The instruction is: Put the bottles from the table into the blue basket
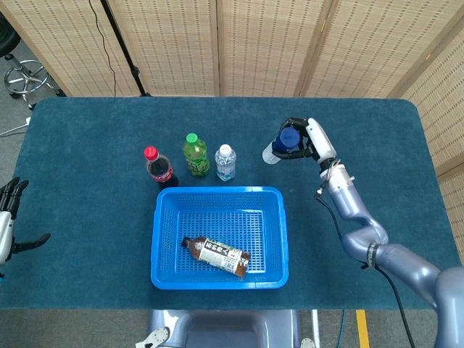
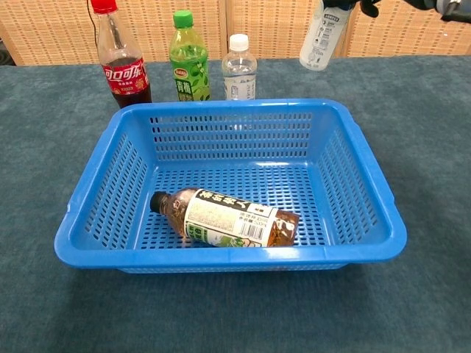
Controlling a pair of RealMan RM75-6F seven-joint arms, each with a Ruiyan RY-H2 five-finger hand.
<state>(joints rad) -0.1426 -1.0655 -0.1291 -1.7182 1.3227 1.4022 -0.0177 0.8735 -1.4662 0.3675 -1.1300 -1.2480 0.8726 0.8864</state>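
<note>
Item: blue-capped bottle [image 1: 284, 145], gripped near its cap by our right hand [image 1: 310, 141], hangs tilted beyond the blue basket [image 1: 278, 217]'s far right corner; left hand [image 1: 9, 217] idle, fingers apart.

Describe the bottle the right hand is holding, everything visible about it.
The blue-capped bottle has a pale, whitish body that looks like plastic and a dark blue cap. The right hand grips it around the cap end. It hangs tilted, lifted clear of the table, behind the blue basket's far right corner. In the chest view its body bears small print, too small to read.
</note>
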